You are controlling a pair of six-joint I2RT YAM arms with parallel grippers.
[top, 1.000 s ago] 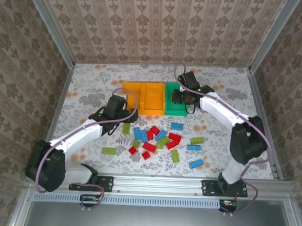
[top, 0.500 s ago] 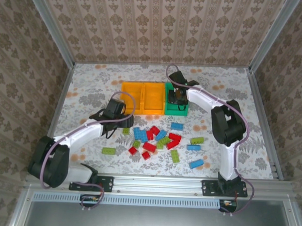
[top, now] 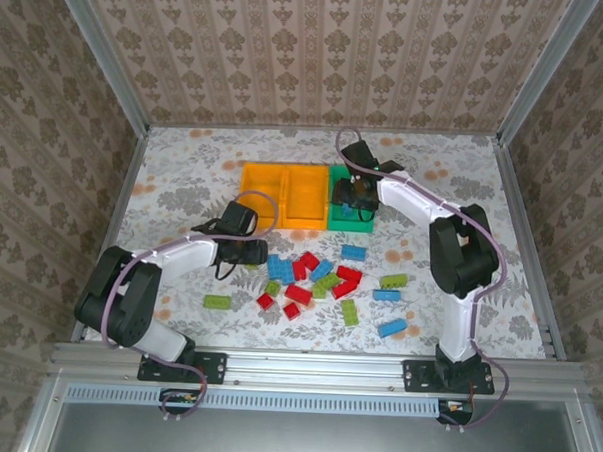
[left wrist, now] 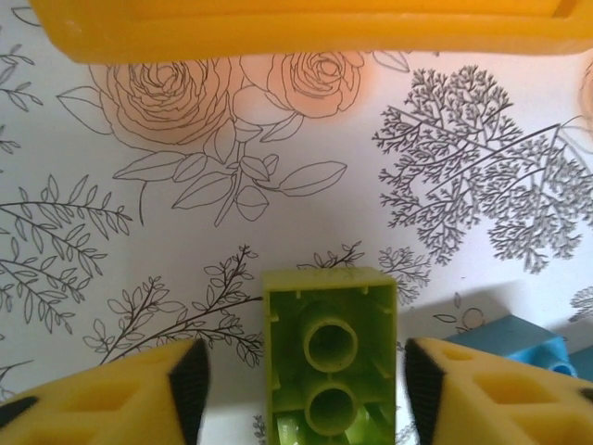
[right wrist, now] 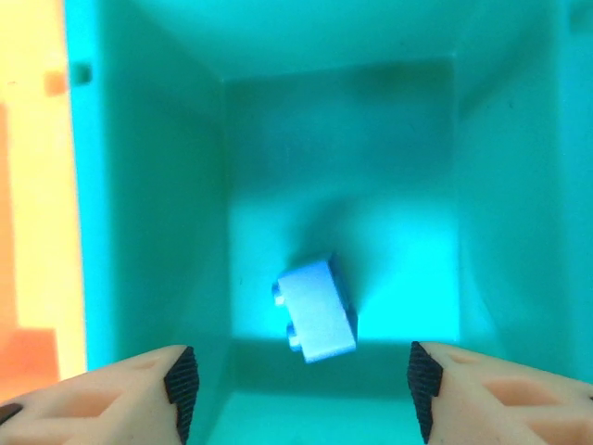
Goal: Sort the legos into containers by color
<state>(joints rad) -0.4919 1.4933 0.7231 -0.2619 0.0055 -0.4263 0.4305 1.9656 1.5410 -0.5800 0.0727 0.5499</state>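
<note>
Red, light blue and lime green legos [top: 309, 276] lie scattered in the middle of the table. Three containers stand behind them: two orange bins [top: 262, 194] [top: 306, 196] and a green bin [top: 354, 222]. My left gripper [top: 248, 251] [left wrist: 304, 394] is low over an upside-down lime green lego [left wrist: 329, 362]. It stands open, a finger on each side of the lego with a gap to it. My right gripper [top: 351, 193] [right wrist: 296, 385] hangs open above the green bin [right wrist: 148, 232]. A light blue lego [right wrist: 315, 311] lies loose inside, free of the fingers.
An orange bin wall [left wrist: 306, 28] is just beyond the lime lego, and a blue lego [left wrist: 505, 338] sits close on its right. Stray legos lie apart at the front left [top: 216, 301] and front right [top: 392, 327]. Patterned walls enclose the table.
My right gripper opened over the green bin and the light blue lego dropped from it. My left gripper came down to the lime lego and its jaws narrowed around it.
</note>
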